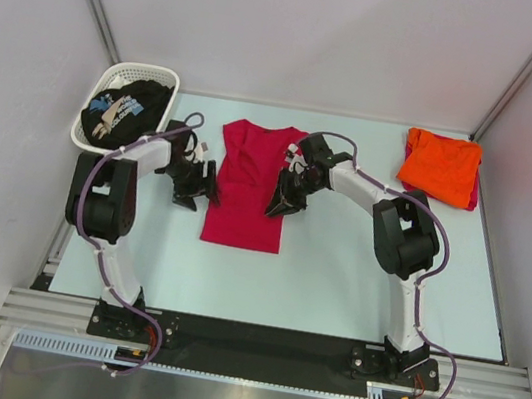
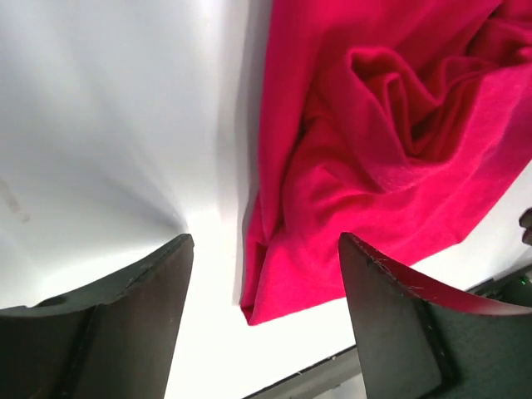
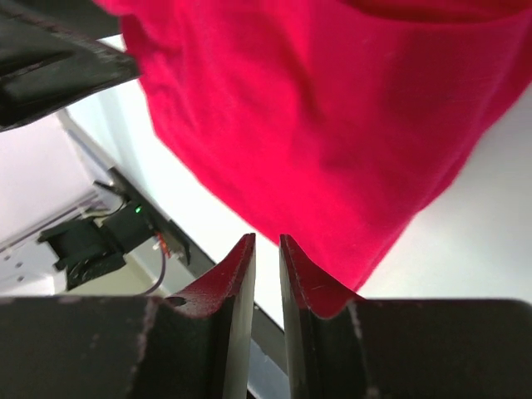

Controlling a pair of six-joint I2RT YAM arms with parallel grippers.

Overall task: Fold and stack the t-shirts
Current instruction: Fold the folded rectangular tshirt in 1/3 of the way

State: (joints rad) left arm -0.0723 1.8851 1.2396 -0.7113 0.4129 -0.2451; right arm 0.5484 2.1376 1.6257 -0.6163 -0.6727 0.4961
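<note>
The left tool [image 2: 266, 249] is spread wide and holds nothing. Its two dark fingers [image 2: 150, 299] stand apart just above the table [image 1: 334, 281], and the left edge of the red t-shirt [image 1: 249, 182] lies past them, a bit bunched up. I think it is spread like that to take a fresh hold of the cloth.

The right tool [image 3: 266, 243] is nearly pressed together, with only a thin slit between its fingers. It sits at the right edge of the red t-shirt, and the red cloth lies on the table beneath it. I cannot tell if any cloth is caught in the slit.

The red t-shirt lies in the middle of the table, between the two tools, with its neck at the far end. It looks long and narrow, so I think its sides are being folded in. One tool is on each side because each works its own edge.

Far off on the right lies the orange t-shirt [image 1: 441, 164], folded small. I think that is where the stack goes. Far off on the left, the black t-shirt [image 1: 126, 109] sits crumpled in the white basket [image 1: 150, 70], waiting its turn.
</note>
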